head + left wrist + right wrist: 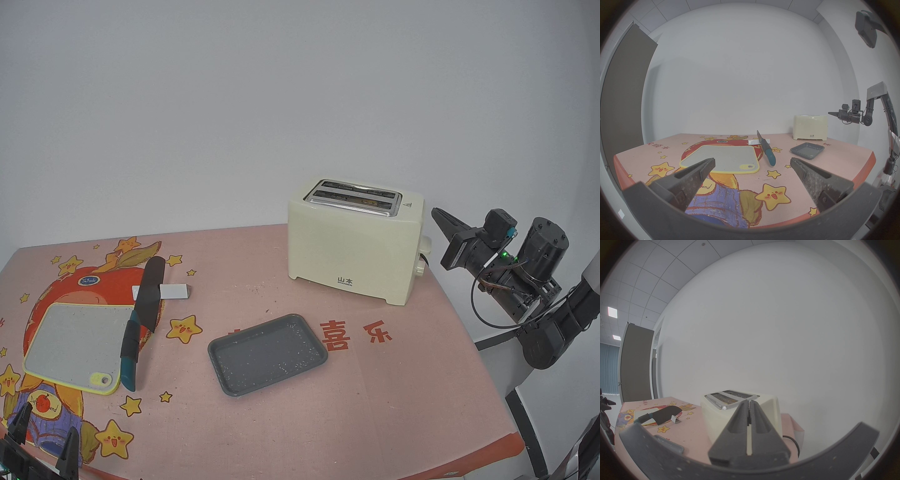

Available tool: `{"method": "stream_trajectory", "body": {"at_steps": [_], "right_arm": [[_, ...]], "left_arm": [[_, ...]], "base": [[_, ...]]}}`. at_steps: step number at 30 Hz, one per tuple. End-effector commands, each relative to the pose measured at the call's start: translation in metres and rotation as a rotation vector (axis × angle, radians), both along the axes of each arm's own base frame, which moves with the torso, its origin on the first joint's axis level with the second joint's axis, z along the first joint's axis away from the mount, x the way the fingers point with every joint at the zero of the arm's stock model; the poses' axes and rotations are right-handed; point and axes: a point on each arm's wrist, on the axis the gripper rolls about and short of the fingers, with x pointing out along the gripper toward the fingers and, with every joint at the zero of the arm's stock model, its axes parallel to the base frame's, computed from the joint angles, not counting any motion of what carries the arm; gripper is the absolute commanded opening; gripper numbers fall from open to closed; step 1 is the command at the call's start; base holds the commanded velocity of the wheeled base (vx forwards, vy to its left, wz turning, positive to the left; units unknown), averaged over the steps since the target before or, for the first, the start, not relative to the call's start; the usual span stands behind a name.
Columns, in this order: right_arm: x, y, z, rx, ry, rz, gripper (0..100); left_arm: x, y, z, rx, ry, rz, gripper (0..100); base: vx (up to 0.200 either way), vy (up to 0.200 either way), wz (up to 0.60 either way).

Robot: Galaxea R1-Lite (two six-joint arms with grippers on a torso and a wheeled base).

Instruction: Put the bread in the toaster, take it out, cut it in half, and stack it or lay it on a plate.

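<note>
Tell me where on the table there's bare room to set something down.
Bare table runs from the tray to the near and right edges, in front of the toaster. Another open strip lies between the knife and the toaster. The left is crowded: board, knife and a white block sit close together.

Staged kitchen corner in a bare test room, more lab than home: a cream two-slot plastic toaster point(353, 253), a dark grey rectangular tray point(267, 354), a pale grey cutting board with a yellow-green rim point(75, 344) and a black-bladed knife with a teal handle point(139, 325) sit on a pink cartoon-printed tablecloth point(387, 387). Around it are plain white walls point(250, 112), a grid of suspended ceiling tiles point(637, 280) with flat panel lights point(612, 312), and a tall grey partition panel point(622, 93).
</note>
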Motion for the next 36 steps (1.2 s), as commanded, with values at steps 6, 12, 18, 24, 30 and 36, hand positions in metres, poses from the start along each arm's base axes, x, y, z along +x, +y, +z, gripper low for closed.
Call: {"method": "stream_trajectory", "body": {"at_steps": [6, 12, 18, 24, 30, 36], "right_arm": [[-0.006, -0.002, -0.005, -0.004, 0.019, 0.002, 0], [-0.005, -0.009, -0.012, -0.012, 0.046, -0.020, 0], [-0.008, -0.009, -0.012, -0.007, 0.051, -0.017, 0], [-0.007, -0.010, -0.015, -0.010, 0.058, -0.016, 0], [-0.006, -0.015, -0.010, -0.008, 0.041, -0.033, 0], [-0.012, -0.016, 0.001, 0.003, 0.009, -0.015, 0]], "left_arm": [[0.001, 0.000, -0.004, 0.000, 0.016, 0.000, 100], [0.001, 0.000, -0.004, 0.000, 0.016, 0.000, 100], [0.001, 0.000, -0.004, 0.000, 0.016, 0.000, 100], [0.001, 0.000, -0.004, 0.000, 0.016, 0.000, 100], [0.001, 0.000, -0.004, 0.000, 0.016, 0.000, 100], [0.001, 0.000, -0.005, 0.000, 0.017, 0.000, 100]], "base": [[0.000, 0.000, 0.00], [0.000, 0.000, 0.00], [0.000, 0.000, 0.00], [0.000, 0.000, 0.00], [0.000, 0.000, 0.00], [0.000, 0.000, 0.00]]}}
